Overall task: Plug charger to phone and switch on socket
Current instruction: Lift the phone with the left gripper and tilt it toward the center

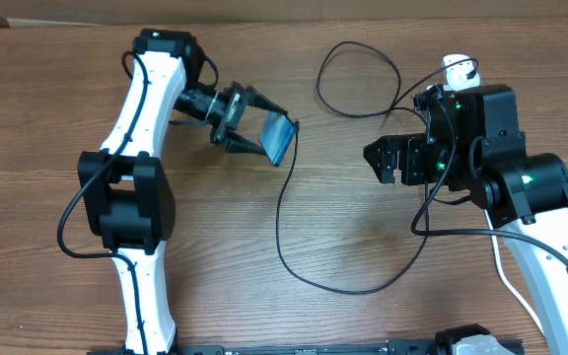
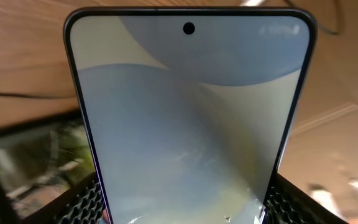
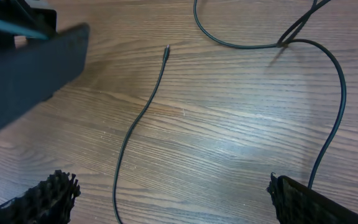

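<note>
Brown wood-grain laminate desk (image 1: 343,227) is filling almost the whole overhead view, with the grain running left to right. Pale tan flat strip (image 1: 294,8) is lying along the far edge, its material unclear. In the right wrist view the desk is catching a soft glare patch near the middle. In the left wrist view it is showing only as blurred brown background.

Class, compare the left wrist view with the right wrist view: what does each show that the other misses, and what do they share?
Only the left wrist view shows the lit screen of the phone, clamped in the left gripper. Only the right wrist view shows the connector tip of the charger, lying loose ahead of the open right gripper. Both show the wooden table and stretches of the charger's cable.
</note>
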Controlling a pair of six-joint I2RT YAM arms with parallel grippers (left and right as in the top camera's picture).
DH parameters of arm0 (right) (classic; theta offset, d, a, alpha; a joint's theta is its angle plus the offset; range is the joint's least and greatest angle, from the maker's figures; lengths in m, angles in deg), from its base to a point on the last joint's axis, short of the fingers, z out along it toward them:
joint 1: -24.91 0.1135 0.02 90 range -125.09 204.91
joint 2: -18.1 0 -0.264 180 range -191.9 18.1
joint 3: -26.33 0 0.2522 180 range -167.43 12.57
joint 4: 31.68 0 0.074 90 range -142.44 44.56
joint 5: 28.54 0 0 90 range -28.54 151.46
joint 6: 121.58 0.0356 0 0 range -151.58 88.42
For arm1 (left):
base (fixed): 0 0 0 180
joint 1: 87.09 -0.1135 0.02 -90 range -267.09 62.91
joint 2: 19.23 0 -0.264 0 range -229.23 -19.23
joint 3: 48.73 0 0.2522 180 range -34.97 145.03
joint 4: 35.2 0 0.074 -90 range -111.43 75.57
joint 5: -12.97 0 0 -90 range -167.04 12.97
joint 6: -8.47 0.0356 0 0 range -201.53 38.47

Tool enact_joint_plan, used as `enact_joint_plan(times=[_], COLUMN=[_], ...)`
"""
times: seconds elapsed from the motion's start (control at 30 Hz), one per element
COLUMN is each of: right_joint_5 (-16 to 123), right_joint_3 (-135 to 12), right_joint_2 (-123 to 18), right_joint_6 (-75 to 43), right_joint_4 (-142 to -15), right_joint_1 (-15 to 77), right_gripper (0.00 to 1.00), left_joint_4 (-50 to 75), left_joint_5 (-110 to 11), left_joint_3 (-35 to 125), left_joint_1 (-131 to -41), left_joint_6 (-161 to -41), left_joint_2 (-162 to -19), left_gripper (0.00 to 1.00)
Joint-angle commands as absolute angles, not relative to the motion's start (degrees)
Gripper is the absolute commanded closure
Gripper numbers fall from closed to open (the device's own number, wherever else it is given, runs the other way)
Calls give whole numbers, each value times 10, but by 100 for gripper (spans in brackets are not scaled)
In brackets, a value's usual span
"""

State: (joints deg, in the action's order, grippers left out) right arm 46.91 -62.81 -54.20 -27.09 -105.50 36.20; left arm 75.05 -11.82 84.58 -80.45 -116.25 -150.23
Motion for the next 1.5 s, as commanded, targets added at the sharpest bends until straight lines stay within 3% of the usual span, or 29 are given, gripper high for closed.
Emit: enact_joint_plan(times=[0.0, 0.2, 0.63, 0.8, 1.0, 1.3, 1.47], right_joint_5=[474, 474, 472, 460, 390, 373, 327], right_joint_3=[-644, -644, -643, -643, -643, -643, -643], right_joint_2=[-541, -544, -579, -584, -584, -634, -690], right_joint_6=[-271, -271, -269, -269, -268, -84, -73], right_joint_4=[-1056, -1056, -1058, -1054, -1019, -960, -936], right_joint_1=[364, 364, 364, 364, 364, 369, 393], right_gripper=[0, 0, 0, 0, 0, 2, 4], left_joint_4=[754, 754, 752, 739, 714, 666, 625], left_joint_5=[4, 85, 89, 33, -122, -267, -331], left_joint_3=[863, 863, 863, 863, 863, 863, 863], left_joint_1=[-808, -809, -820, -821, -821, -807, -790], left_joint_6=[-1204, -1237, -1253, -1260, -1345, -1481, -1519], left_joint_2=[-1500, -1500, -1500, -1500, -1500, -1500, -1500], left_gripper=[96, 96, 95, 95, 96, 96, 96])
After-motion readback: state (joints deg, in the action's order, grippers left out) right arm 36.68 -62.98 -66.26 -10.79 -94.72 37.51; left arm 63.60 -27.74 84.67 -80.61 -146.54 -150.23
